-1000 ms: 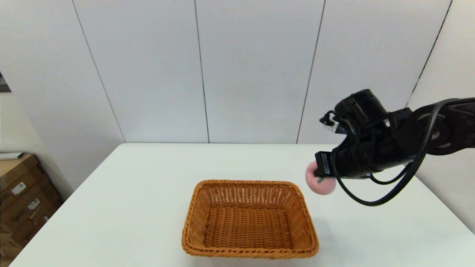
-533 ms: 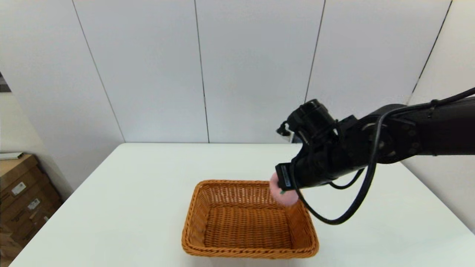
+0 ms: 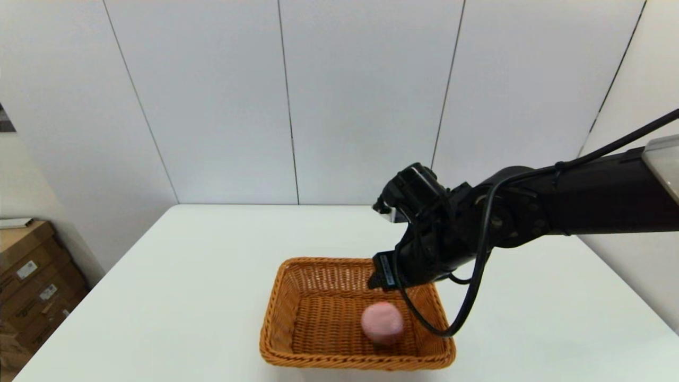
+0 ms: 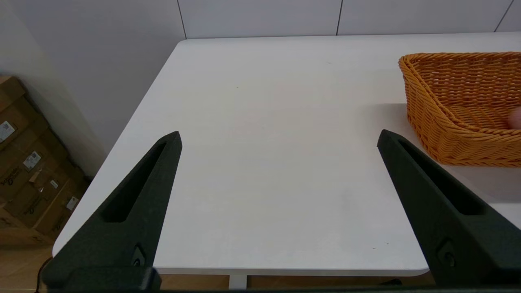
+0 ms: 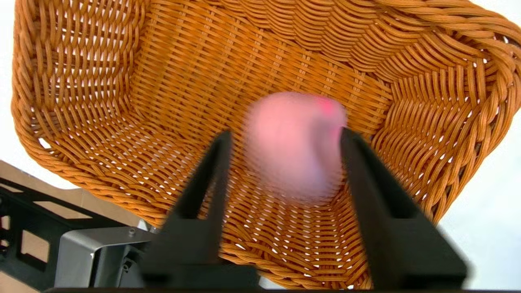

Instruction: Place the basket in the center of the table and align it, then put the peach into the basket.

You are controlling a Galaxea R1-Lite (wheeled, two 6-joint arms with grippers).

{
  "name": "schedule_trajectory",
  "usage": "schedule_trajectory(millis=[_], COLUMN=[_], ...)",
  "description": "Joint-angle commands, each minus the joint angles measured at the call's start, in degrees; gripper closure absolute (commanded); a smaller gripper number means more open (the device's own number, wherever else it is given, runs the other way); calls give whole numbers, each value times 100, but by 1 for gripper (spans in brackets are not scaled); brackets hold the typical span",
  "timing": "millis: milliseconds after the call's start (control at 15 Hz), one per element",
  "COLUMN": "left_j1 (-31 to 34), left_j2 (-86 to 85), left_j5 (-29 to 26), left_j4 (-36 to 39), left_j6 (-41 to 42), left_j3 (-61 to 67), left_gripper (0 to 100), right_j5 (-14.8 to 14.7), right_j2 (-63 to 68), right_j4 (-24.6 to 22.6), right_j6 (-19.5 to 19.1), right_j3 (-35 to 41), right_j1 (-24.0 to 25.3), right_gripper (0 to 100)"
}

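Table (image 3: 185,276): one basket (image 3: 281,297), one peach (image 3: 382,322) (inside), right pincer (image 5: 285,136) spread.

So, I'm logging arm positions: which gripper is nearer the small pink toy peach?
Right. The right gripper hangs open just above the peach inside the wicker basket; the left gripper sits off beside the basket.

Left half of the table (image 3: 175,276) is wide open; the basket (image 3: 281,318) and right gripper (image 3: 383,276) over its far-right corner crowd the middle.
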State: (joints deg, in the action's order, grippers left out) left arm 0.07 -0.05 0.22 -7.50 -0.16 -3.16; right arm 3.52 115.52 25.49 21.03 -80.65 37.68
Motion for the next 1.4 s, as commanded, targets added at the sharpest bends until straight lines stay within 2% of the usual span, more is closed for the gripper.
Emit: schedule_trajectory(millis=[67,267,400,467,733,800,867,933,1200,1400], left_j1=[1,1,1,1,1,1,1,1,1,1], left_j2=[-4,-4,-4,-4,-4,-4,-4,-4,-4,-4], left_j5=[13,13,13,4,4,4,4,13,22,22], left_j4=[-6,-6,-6,-6,-6,-6,-6,-15,-6,-6], left_j6=[-2,-2,-2,-2,-2,-2,-2,-2,-81,-81], left_j3=[-1,-1,-1,-1,-1,-1,-1,-1,-1,-1], left_gripper=[0,0,0,0,0,0,0,0,0,0], right_j5=[105,518,861,1045,1863,2153,2592,2794,2864,3216], right_j2=[-301,-820,-1110,-1269,-1866,-2112,-2587,-2939,-4617,-5593], right_j4=[17,176,430,510,1134,1371,1740,2030,2927,3893], right_j6=[59,68,15,-29,-749,-890,-1171,-1426,-1918,-2024], right_j3=[6,-21,-21,6,138,182,269,331,665,753], right_j1=[-217,-929,-1650,-2177,-3918,-4243,-4585,-4752,-4788,-4287], right_gripper=[0,0,0,0,0,0,0,0,0,0])
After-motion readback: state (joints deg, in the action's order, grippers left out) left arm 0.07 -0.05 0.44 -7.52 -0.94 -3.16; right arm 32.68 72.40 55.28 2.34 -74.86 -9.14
